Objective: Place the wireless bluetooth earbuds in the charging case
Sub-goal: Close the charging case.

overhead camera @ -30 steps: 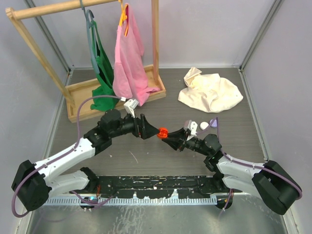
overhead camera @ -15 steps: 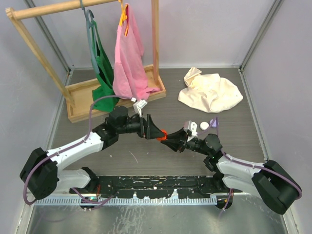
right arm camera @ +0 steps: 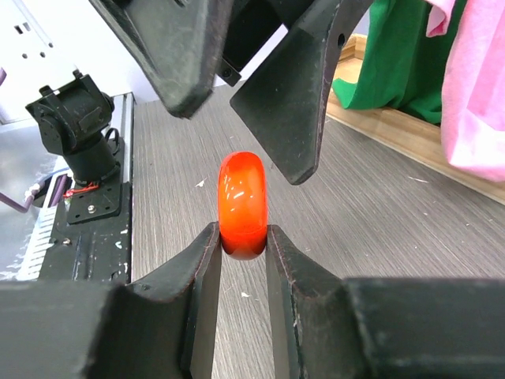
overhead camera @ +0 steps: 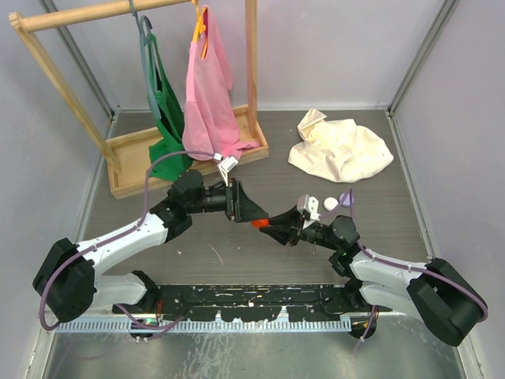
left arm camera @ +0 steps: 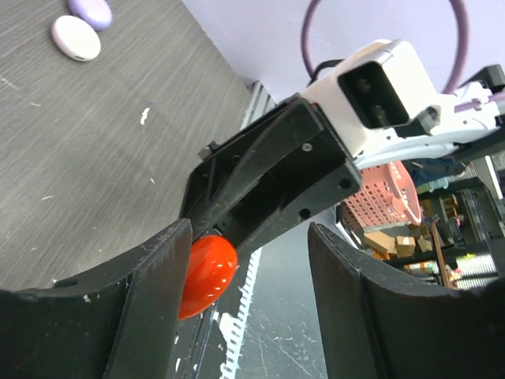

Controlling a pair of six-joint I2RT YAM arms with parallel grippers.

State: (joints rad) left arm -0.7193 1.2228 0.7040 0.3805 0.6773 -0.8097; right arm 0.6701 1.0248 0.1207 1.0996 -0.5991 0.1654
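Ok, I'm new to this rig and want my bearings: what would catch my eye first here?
First, the glossy red round case, pinched edge-on in the right gripper above mid-table, with the open left gripper close beside it. Next, at the back left, a pink garment and a green garment hang on a wooden rack. A cream cloth lies back right.

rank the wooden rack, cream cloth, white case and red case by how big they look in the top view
1. wooden rack
2. cream cloth
3. white case and red case: unsure. Only a sliver of the red one shows, and it is held up nearer the camera.
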